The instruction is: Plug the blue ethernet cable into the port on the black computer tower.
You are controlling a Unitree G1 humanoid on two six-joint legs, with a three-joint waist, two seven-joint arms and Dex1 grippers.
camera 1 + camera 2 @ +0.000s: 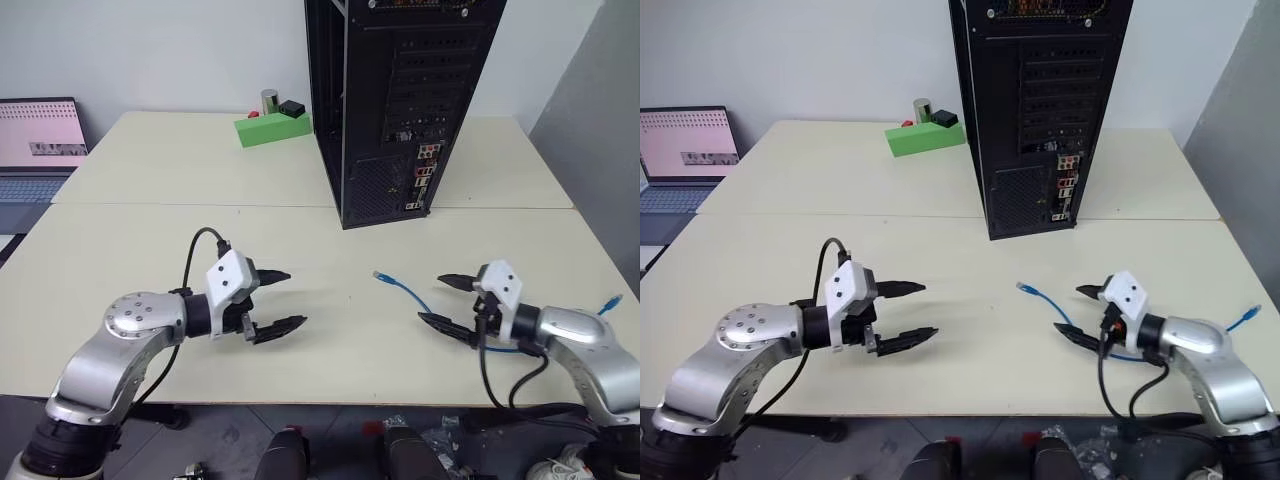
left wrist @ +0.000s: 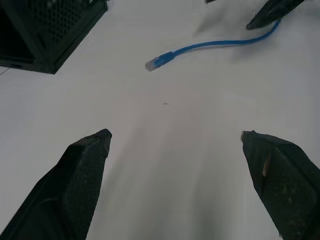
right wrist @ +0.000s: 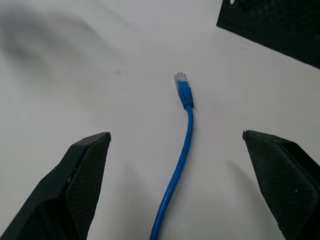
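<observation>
Black computer tower (image 1: pixel 400 100) stands upright at the far middle of the pale desk (image 1: pixel 300 250), rear panel with slot covers, mesh vent and small coloured jacks facing the robot. Blue ethernet cable (image 1: pixel 405 291) lies flat on the desk in front of the tower, nearer the right arm; one plug end (image 3: pixel 182 85) points out toward the desk's middle, cord running back under the right pincer, with another short blue stretch showing past the right arm near the desk edge.

Left pincer (image 1: pixel 285 300) hovers over bare desk, fingers spread wide, holding nothing, well apart from the cable. Right pincer (image 1: pixel 440 300) also spread wide and empty, above the cable just behind its plug; in the right wrist view the cord runs between the two fingertips, not touching either.

Green box (image 1: pixel 272 128) sits just left of the tower, with small objects on top. Open laptop (image 1: pixel 38 145) at the left edge
</observation>
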